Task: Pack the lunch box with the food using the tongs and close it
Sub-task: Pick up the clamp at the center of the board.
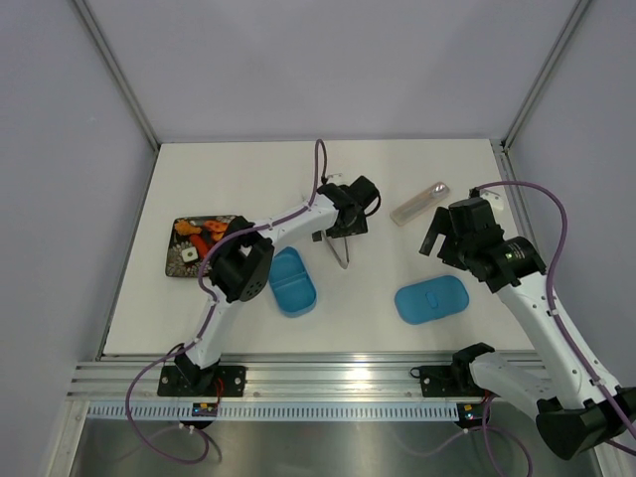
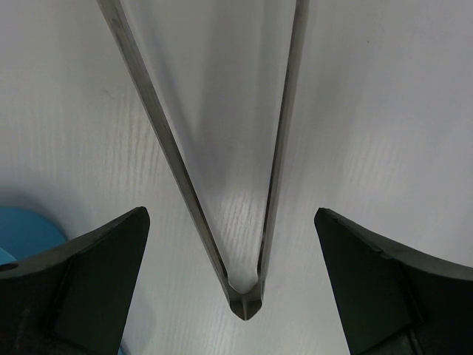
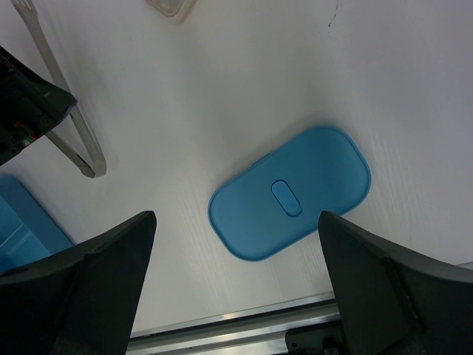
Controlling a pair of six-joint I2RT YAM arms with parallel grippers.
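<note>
The lunch box (image 1: 292,282) is seen lying open on the table (image 1: 238,174) beside the left arm, with the food (image 1: 199,237) kept apart on a dark plate (image 1: 182,261) to its left. The tongs (image 2: 244,299) are laid flat just beyond the box, their joined end framed by the widely spread fingers of the left gripper (image 2: 230,214), with no contact seen. The right gripper (image 3: 236,214) is likewise held wide apart and empty above the blue lid (image 3: 290,194), which is placed well to the right of the box.

Readable text, labels, brands, numbers, signs: none that I can make out in any of my three views. One doubtful item: small coloured spots on the left arm base (image 1: 207,406) and the right arm base (image 1: 467,402), too small for me to read.
</note>
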